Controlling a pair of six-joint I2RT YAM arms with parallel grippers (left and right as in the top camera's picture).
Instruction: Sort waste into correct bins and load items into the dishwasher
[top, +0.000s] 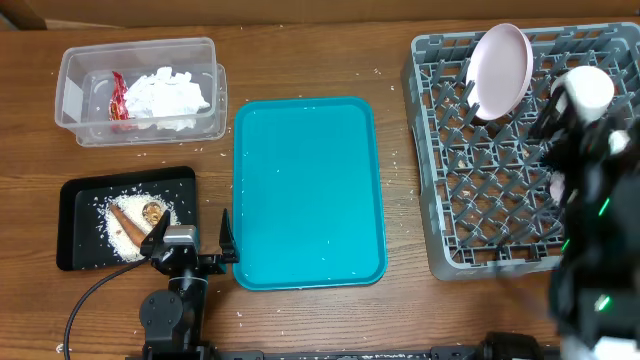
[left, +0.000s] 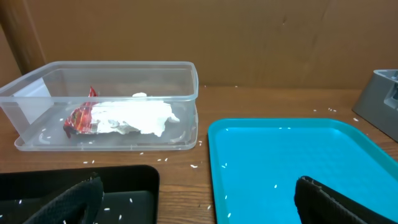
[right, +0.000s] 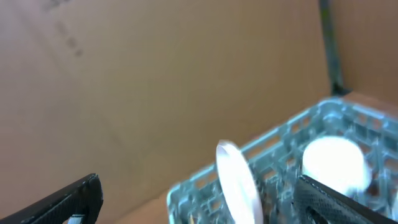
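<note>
The clear tub (top: 140, 90) at the back left holds crumpled white napkins (top: 168, 98) and a red-and-silver wrapper (top: 119, 98). In the left wrist view the tub (left: 124, 74), napkins (left: 134, 118) and wrapper (left: 81, 118) lie ahead. The black tray (top: 82, 225) carries white crumbs, an orange-brown stick (top: 132, 218) and a brown lump (top: 153, 210). My left gripper (top: 193, 234) hangs open and empty over the gap between the black tray and the teal tray. In the grey rack (top: 470, 230) a pale-pink plate (top: 500, 70) stands on edge beside a white cup (top: 588, 88). My right gripper (top: 572, 130) is open above the rack, holding nothing.
The teal tray (top: 308, 190) lies in the middle with a few white crumbs on it. More crumbs dot the wooden table. A brown cardboard wall (right: 155, 74) closes off the back. The right wrist view shows the plate (right: 239, 183), the cup (right: 333, 162) and the rack (right: 280, 158), blurred.
</note>
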